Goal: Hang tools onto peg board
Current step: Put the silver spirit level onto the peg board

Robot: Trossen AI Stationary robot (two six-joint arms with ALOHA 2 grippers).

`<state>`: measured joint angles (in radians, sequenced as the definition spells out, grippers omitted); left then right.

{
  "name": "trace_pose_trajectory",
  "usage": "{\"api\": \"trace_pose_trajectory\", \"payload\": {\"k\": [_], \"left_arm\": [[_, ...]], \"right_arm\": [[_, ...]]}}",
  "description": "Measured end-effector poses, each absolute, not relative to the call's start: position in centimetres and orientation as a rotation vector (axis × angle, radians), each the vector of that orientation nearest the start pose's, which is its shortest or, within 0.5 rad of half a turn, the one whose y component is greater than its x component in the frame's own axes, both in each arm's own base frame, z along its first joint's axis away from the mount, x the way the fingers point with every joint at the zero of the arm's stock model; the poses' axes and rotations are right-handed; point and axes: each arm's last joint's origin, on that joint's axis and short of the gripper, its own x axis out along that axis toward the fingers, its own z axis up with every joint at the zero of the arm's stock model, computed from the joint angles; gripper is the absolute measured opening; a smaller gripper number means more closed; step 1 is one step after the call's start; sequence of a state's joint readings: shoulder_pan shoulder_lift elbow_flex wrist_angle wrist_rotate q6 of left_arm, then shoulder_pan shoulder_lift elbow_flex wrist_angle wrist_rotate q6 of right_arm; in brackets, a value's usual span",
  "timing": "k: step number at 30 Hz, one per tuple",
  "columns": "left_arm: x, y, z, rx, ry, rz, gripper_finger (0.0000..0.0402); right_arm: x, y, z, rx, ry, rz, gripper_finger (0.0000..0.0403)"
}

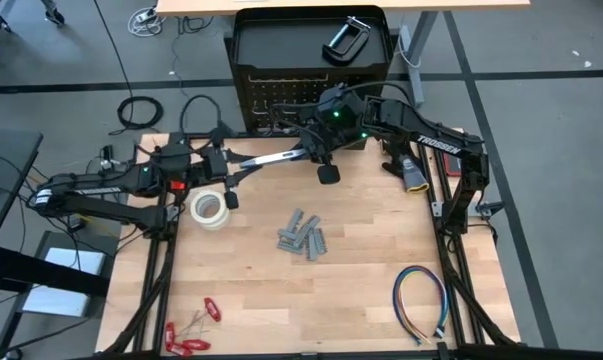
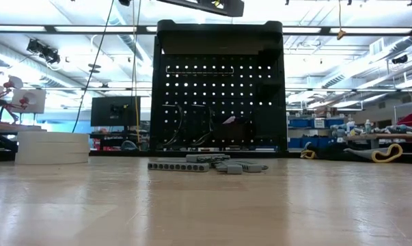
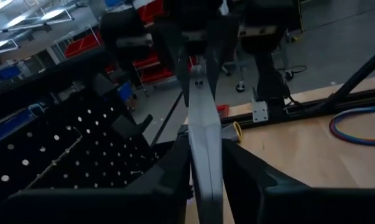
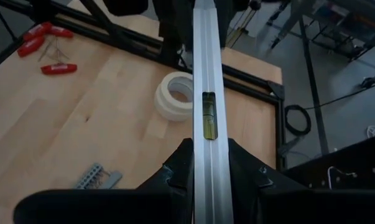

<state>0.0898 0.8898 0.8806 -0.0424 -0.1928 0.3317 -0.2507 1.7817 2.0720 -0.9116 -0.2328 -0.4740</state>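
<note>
A wooden table point(image 1: 361, 290) stood in an open workshop, the peg board point(image 1: 306, 95) upright at its far edge. A silver bar-shaped tool point(image 1: 271, 158) hung in the air just before the board, its long axis parallel to that edge. The right gripper point(image 4: 206, 165) clasped the end nearer the board's middle. The left gripper point(image 3: 206, 171) bracketed the other end, fingers narrowed about it; firm contact could not be judged. The board lay just beyond the bar, nearer the right arm.
</note>
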Motion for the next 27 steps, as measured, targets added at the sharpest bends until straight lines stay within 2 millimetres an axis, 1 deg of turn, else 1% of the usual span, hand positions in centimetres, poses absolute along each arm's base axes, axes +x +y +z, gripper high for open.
{"api": "trace_pose_trajectory", "payload": {"k": [9,12,15,17,20,22,24,27], "left_arm": [[19.1,2.3,36.2,0.333,0.101,0.268,0.0092],[19.1,2.3,36.2,0.333,0.107,0.280,0.0077],[19.0,2.3,36.1,0.346,0.116,0.286,0.0046],[19.0,2.3,36.2,0.368,0.116,0.291,0.0045],[19.1,2.4,36.5,0.385,0.085,0.304,0.0045],[19.0,2.4,36.9,0.385,0.047,0.316,0.0045],[18.8,2.4,37.4,0.382,0.013,0.338,0.0045],[18.3,2.6,39.0,0.376,0.009,0.388,0.0045]], "right_arm": [[36.1,-8.6,43.3,-0.310,0.597,0.120,0.0069],[36.1,-8.6,43.3,-0.312,0.596,0.119,0.0069],[36.1,-8.6,43.3,-0.320,0.596,0.117,0.0069],[36.1,-8.7,43.4,-0.322,0.593,0.115,0.0072],[36.0,-8.6,43.6,-0.317,0.586,0.101,0.0099],[35.6,-8.4,43.9,-0.335,0.603,0.043,0.0124],[34.9,-8.0,44.6,-0.376,0.620,-0.054,0.0147],[32.8,-7.2,46.7,-0.434,0.594,-0.190,0.0170]]}}
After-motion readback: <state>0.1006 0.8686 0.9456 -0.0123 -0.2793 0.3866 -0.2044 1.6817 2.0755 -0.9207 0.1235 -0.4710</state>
